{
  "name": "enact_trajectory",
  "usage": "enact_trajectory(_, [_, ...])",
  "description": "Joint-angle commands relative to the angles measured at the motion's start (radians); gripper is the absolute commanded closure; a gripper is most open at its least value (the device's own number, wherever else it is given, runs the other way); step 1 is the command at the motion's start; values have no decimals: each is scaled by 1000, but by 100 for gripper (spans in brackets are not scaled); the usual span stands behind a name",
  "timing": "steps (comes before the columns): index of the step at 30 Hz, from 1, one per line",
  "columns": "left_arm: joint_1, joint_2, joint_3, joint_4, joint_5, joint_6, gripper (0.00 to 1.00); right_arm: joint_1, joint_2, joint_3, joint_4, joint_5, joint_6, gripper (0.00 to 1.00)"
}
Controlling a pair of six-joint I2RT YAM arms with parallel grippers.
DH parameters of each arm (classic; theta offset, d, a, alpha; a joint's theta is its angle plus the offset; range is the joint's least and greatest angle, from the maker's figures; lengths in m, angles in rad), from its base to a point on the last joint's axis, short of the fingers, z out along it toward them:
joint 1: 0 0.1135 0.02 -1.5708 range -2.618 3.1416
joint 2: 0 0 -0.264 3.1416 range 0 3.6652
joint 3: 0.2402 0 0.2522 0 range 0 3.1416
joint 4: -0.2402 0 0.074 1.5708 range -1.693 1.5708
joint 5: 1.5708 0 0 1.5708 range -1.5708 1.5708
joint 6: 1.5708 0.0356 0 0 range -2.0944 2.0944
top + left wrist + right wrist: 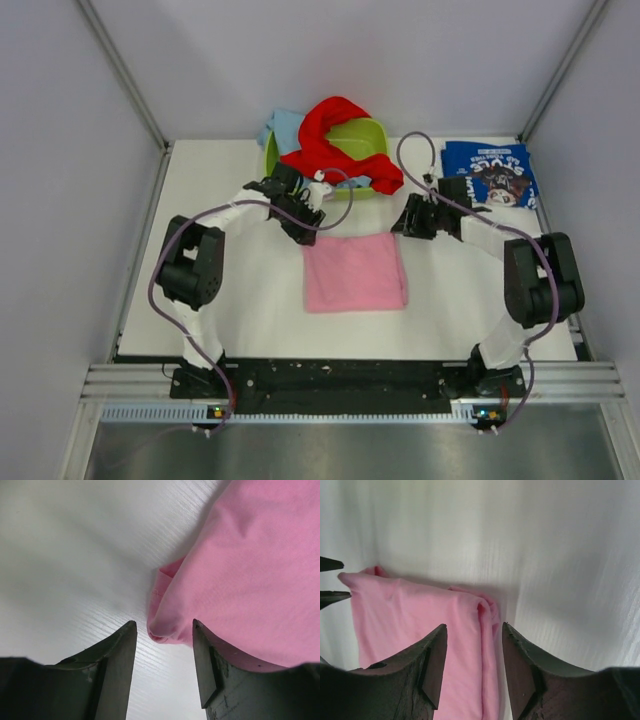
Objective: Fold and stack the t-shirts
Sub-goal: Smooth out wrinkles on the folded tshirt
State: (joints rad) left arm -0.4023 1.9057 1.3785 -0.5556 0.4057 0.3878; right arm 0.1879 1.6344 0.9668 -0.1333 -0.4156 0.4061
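Note:
A folded pink t-shirt (355,271) lies flat on the white table in the middle. My left gripper (306,233) is open just over its far left corner (165,630); the corner sits between the fingers, not gripped. My right gripper (402,226) is open over the far right corner, the folded edge (487,625) between its fingers. A folded navy t-shirt with white lettering (490,173) lies at the far right. A red t-shirt (330,140) drapes over the tub, with a light blue one (282,127) behind it.
The lime green tub (368,135) stands at the back centre of the table. White walls enclose the table on the left, back and right. The left gripper's fingertips (330,580) show at the left edge of the right wrist view.

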Motion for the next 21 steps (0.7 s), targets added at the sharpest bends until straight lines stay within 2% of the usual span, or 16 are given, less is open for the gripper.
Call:
enact_trajectory(1, [8,27,34,-18,44,6,50,13,82,30,86,-54,28,53])
enact_trajectory(3, [13,41,36,-12,47,6,57,12,100,23,125,-84,49,56])
enact_trajectory(6, [23,65,48,-4,42,-9,75,15,126,7,191,-104,80,68])
enact_trajectory(10, [33,111,85,-29,19,-10,86,13,172,4,207,-75,105,93])
enact_trajectory(12, [36,142,115,-58,-21,-24,92,12,192,22,169,-22,105,100])
enact_trajectory(14, [42,173,148,-96,-34,-38,100,5,200,32,149,3,109,100])
enact_trajectory(19, [54,179,159,-104,-48,-50,100,-5,191,53,136,18,93,100])
enact_trajectory(20, [54,174,159,-101,-50,-50,99,-4,188,59,105,21,91,100])
enact_trajectory(21, [56,168,162,-98,-51,-49,94,-5,185,64,95,21,82,100])
